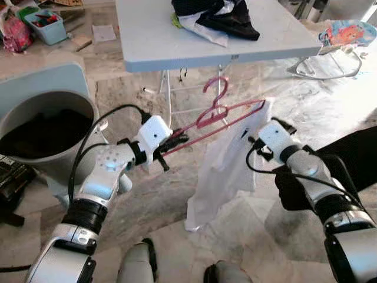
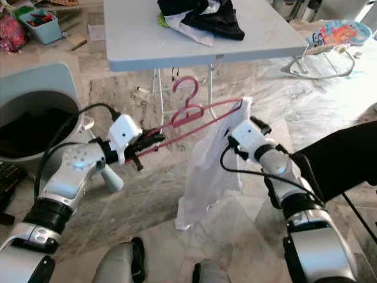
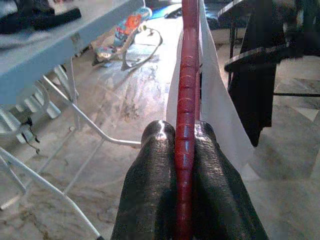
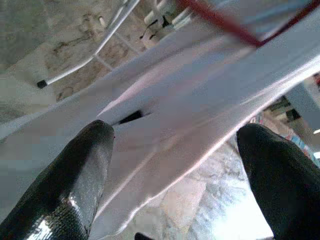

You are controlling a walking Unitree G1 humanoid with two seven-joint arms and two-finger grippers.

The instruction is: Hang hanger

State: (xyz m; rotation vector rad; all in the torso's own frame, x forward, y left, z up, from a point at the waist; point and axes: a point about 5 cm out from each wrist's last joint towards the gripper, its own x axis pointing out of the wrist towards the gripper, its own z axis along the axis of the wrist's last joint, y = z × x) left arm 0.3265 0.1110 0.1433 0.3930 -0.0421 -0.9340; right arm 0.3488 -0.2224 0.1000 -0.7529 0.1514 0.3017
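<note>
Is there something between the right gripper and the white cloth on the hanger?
Nothing visible is. The right gripper is open, with its fingers on either side of the white cloth, which hangs from the pink hanger. The left gripper is shut on the hanger's other end.

A folding table (image 1: pixel 147 41) spans the upper middle of the frame, with a heap of clothes (image 1: pixel 218 17) on the middle of its far part. Below the table's front edge, at frame centre, hangs the hanger (image 1: pixel 215 112), its lower left end at the left gripper (image 1: pixel 172 144). A garment (image 1: pixel 227 171) drapes from the hanger's right end, touching the right gripper (image 1: pixel 254 137) just right of it. A tub (image 1: pixel 41 132) sits at the left edge, a bin (image 1: pixel 44 23) in the upper left corner, a baby bouncer (image 1: pixel 339 44) in the upper right.
</note>
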